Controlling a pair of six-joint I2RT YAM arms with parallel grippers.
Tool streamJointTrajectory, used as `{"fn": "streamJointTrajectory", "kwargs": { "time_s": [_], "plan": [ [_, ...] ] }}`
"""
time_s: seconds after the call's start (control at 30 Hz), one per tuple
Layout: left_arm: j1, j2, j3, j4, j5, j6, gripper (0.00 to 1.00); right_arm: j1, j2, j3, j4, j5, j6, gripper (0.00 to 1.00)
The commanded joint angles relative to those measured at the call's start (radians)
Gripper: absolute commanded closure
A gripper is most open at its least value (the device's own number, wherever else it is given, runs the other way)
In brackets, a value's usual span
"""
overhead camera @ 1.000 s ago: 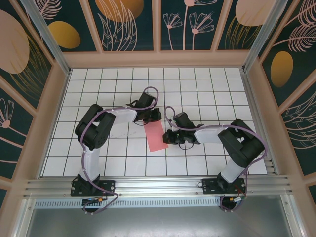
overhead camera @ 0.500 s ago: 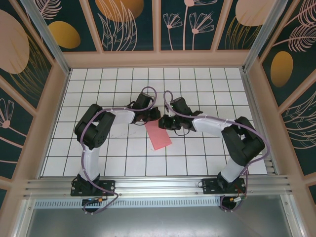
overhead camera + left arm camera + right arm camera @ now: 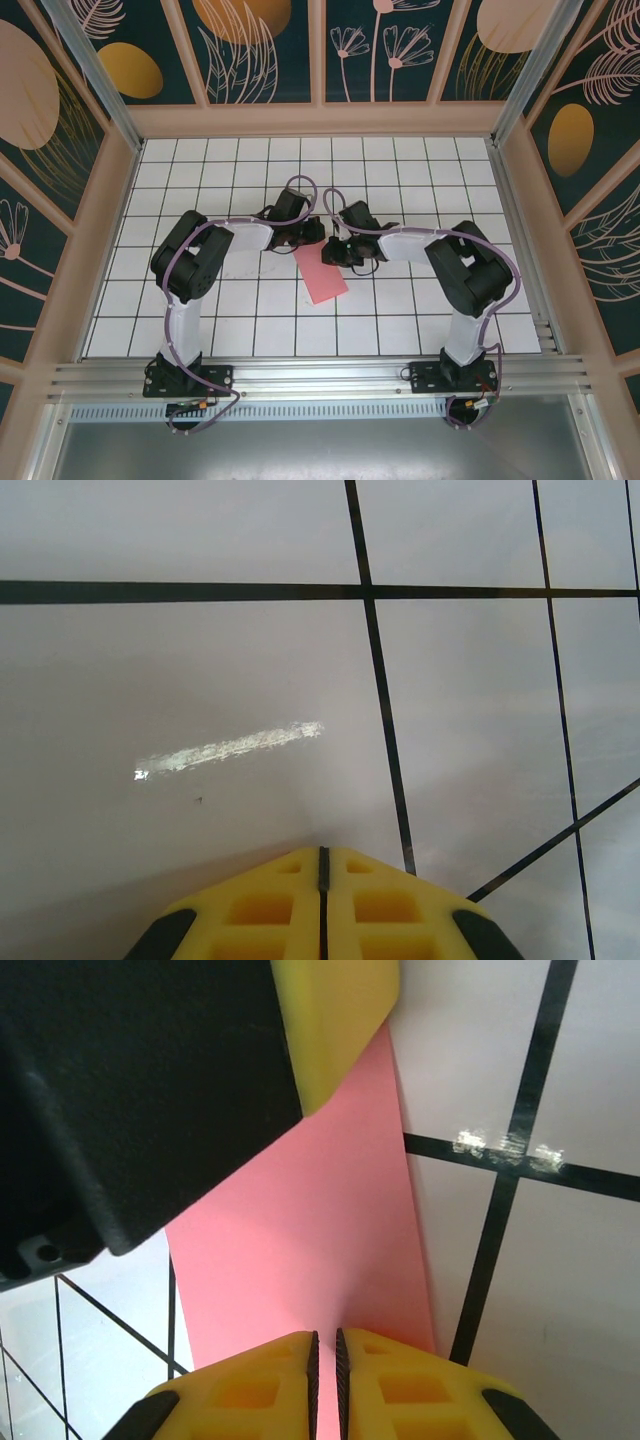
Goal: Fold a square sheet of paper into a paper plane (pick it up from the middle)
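From above, the right arm has swung in since a second ago. The right gripper [image 3: 330, 250] was at the 3 o'clock edge of the sheet of paper [image 3: 322, 275], and it now sits at the sheet's far end, towards 12 o'clock, just beside the left gripper [image 3: 313, 238]. The left arm has barely shifted. The sheet has turned a little. It lay close to a 12-to-6 line before, and its long side now runs from about 11 to 5 o'clock, near the middle of the table [image 3: 200, 180]. It reads as a salmon-pink oblong, narrower than it is long, lying flat apart from the far end under the two grippers. I cannot read either pair of jaws from this height.

On the left wrist camera, the yellow pads of the left gripper [image 3: 322, 880] are pressed together with just a thin seam between them. No pink shows in that seam. Beyond them is white tile crossed by black grid lines [image 3: 385, 740].

On the right wrist camera, the right gripper [image 3: 325, 1370] has its jaws drawn narrow, and pink shows in the slit, but that is the sheet [image 3: 300, 1240] lying beyond them, not pinched. The paper rises smooth and uncreased towards 12 o'clock, where it runs under one of the left gripper's fingers [image 3: 335, 1020].
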Motion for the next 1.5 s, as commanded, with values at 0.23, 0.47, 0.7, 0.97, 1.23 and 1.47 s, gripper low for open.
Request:
{"fn": "streamJointTrajectory", "kwargs": {
  "time_s": [0.23,0.47,0.7,0.97,1.23,1.47],
  "plan": [
    [0.020,0.038,-0.033,-0.058,-0.100,0.015,0.92,0.027,-0.131,-0.206,-0.065,-0.039,0.010,0.83],
    [0.020,0.039,-0.032,-0.053,-0.100,0.011,0.91,0.061,-0.264,-0.381,-0.087,-0.025,0.086,0.83],
    [0.020,-0.016,-0.008,-0.047,-0.055,-0.010,0.86,0.065,-0.402,-0.347,-0.123,0.053,0.097,0.81],
    [0.030,-0.248,-0.009,-0.059,-0.085,-0.057,0.58,0.096,-0.367,-0.136,-0.197,0.295,0.078,0.67],
    [0.103,-0.479,-0.224,-0.076,-0.182,-0.096,0.31,0.176,-0.166,0.004,-0.253,0.382,0.107,0.56],
    [0.148,-0.585,-0.399,-0.058,-0.246,-0.094,0.09,0.254,-0.074,0.010,-0.295,0.403,0.228,0.51]
  ]
}}
